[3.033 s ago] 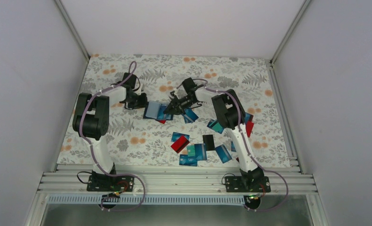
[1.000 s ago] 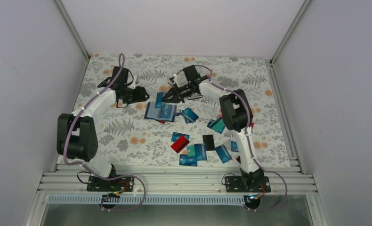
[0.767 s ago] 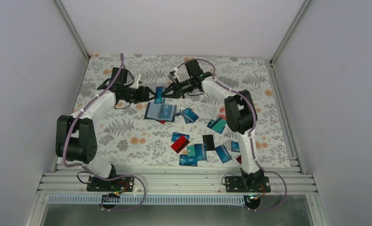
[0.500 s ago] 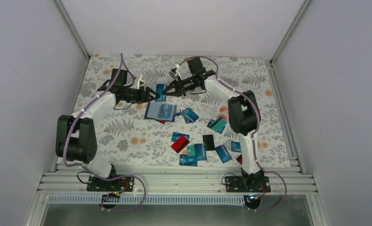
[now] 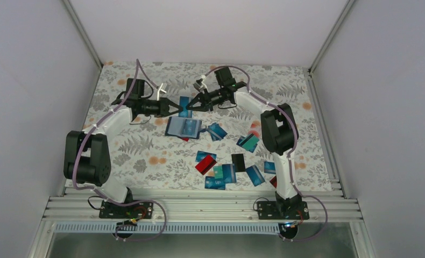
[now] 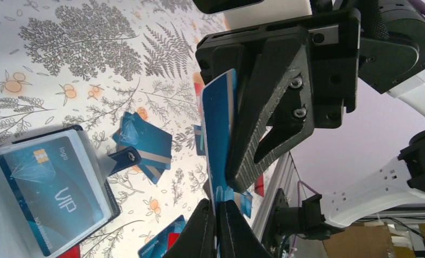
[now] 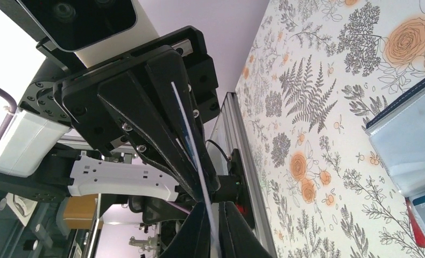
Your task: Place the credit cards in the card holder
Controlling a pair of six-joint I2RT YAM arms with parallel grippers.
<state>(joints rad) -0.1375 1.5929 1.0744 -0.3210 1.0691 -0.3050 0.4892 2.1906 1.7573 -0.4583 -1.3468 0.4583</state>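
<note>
Left gripper point(image 5: 173, 109) and right gripper point(image 5: 192, 107) are both pinching one blue card point(image 5: 184, 106) in mid-air. I'm reading this as a handover to regrip, near the card holder point(image 5: 170, 129) lying open.

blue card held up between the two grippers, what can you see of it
The blue card is a thin, stiff-looking rectangle, bright blue with a pale stripe near one edge. It is held roughly flat in the air above the flowered table, just beyond the card holder. The left gripper and right gripper pinch opposite ends, both shut on it.
</note>
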